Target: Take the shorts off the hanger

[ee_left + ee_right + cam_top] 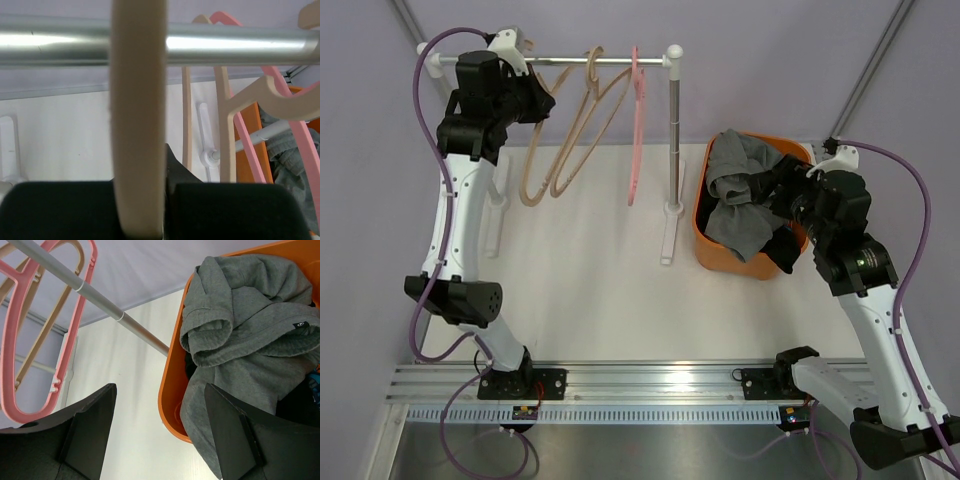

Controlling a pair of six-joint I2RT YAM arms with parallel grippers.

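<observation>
The grey shorts point(738, 190) lie heaped in the orange basket point(702, 235), also in the right wrist view point(250, 325). Black fabric point(300, 407) lies under them, with a sliver of blue print point(315, 379) at the edge. The hangers on the rail point(610, 60) are bare. My left gripper point(538, 98) is up at the rail, shut on a beige hanger point(137, 125) that hooks over it. My right gripper point(775, 195) is open and empty, its jaws point(160, 390) over the shorts in the basket.
Two beige hangers point(565, 150) and a pink hanger point(637, 130) hang on the rail. The rack's upright post point(674, 130) stands just left of the basket. A white rack foot point(667, 235) rests on the table.
</observation>
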